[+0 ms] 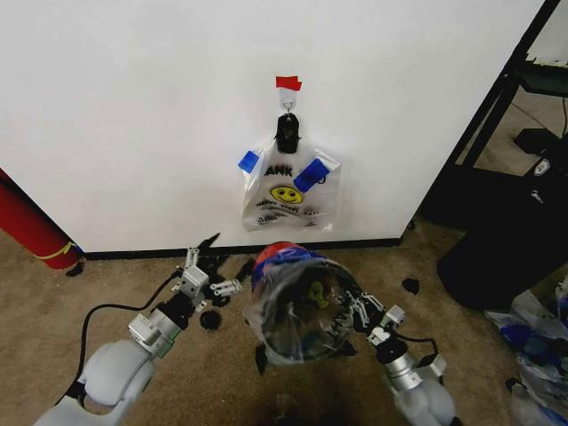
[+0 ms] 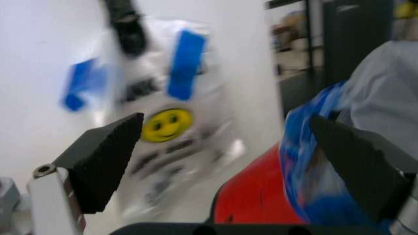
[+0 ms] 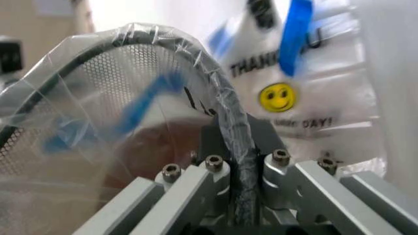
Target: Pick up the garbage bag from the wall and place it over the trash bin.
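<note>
The trash bin (image 1: 269, 259), red outside and black inside, is held tilted just in front of the wall (image 1: 133, 106). The crinkly garbage bag (image 1: 306, 297) with blue tape lies stretched over its rim. My right gripper (image 1: 362, 311) is at the bin's right side; in the right wrist view the gripper (image 3: 238, 156) is shut on the plastic-covered rim (image 3: 219, 100). My left gripper (image 1: 220, 266) hovers open left of the bin, touching nothing. Its wrist view shows the gripper (image 2: 225, 127) with its fingers wide apart, the red bin (image 2: 255, 196) and the bag's blue tape (image 2: 304, 156).
A flat smiley bag (image 1: 288, 191) hangs on the wall from a black clip (image 1: 286, 131) under red tape. A long red cylinder (image 1: 31, 231) leans at the left. A black shelf and black boxes (image 1: 506, 240) crowd the right, with loose plastic (image 1: 537, 342) below. Black scraps (image 1: 410, 286) dot the carpet.
</note>
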